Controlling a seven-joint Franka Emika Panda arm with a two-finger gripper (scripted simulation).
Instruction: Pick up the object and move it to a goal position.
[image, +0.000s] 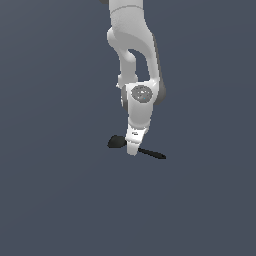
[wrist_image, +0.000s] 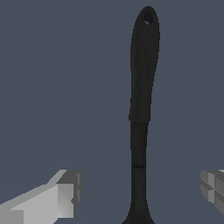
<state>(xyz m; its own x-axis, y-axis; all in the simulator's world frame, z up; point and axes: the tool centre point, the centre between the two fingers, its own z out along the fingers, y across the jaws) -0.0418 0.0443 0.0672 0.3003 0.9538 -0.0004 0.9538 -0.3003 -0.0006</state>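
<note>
Gripper (image: 132, 149) low, spread astride spoon (image: 116, 142)

You are looking at a flat, unmarked slate-blue ground (image: 55, 200) that fills the exterior view from edge to edge, with no seam, rim or pattern anywhere on it. In the wrist view that same ground (wrist_image: 57, 78) runs behind everything as one even tone, a shade lighter toward one side. Across that ground you can see nothing else standing or lying apart from what belongs to the job.
</note>
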